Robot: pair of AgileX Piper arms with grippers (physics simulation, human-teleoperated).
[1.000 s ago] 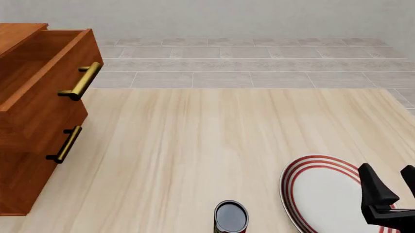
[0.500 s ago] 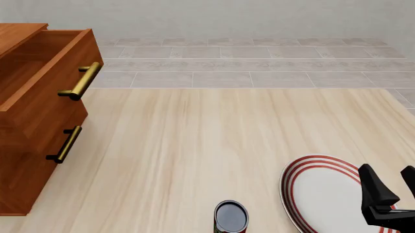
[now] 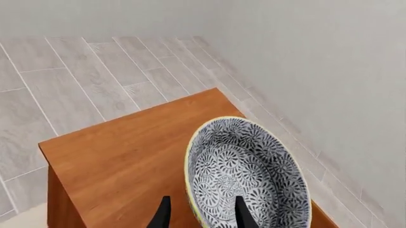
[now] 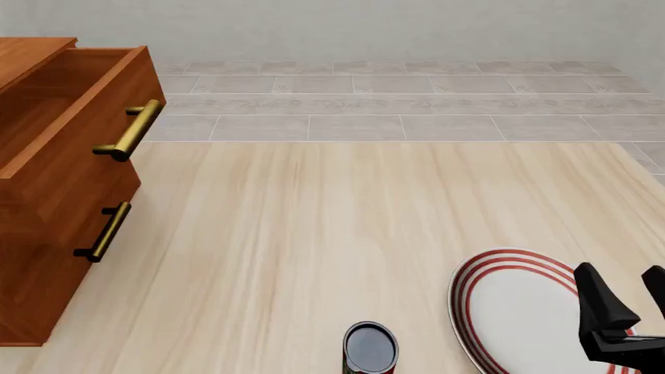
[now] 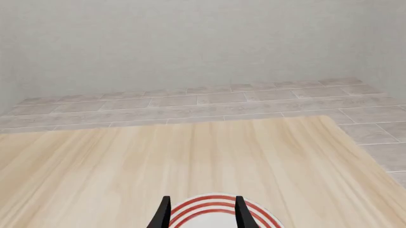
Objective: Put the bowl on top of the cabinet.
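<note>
In the left wrist view the bowl (image 3: 247, 175), grey-and-white patterned with a cream rim, rests on the reddish-brown top of the cabinet (image 3: 127, 156). My left gripper (image 3: 201, 216) is open, one finger on each side of the bowl's near rim. Neither the bowl nor the left gripper shows in the front view, where the cabinet (image 4: 52, 195) stands at the left edge with its top drawer pulled out. My right gripper (image 4: 627, 300) hangs open and empty over the plate at the near right.
A white plate with red rings (image 4: 519, 312) lies near the front right, also seen as the plate (image 5: 212, 204) under the right fingers. A small dark can (image 4: 370, 347) stands at the front middle. Brass handles (image 4: 130, 131) jut from the drawers.
</note>
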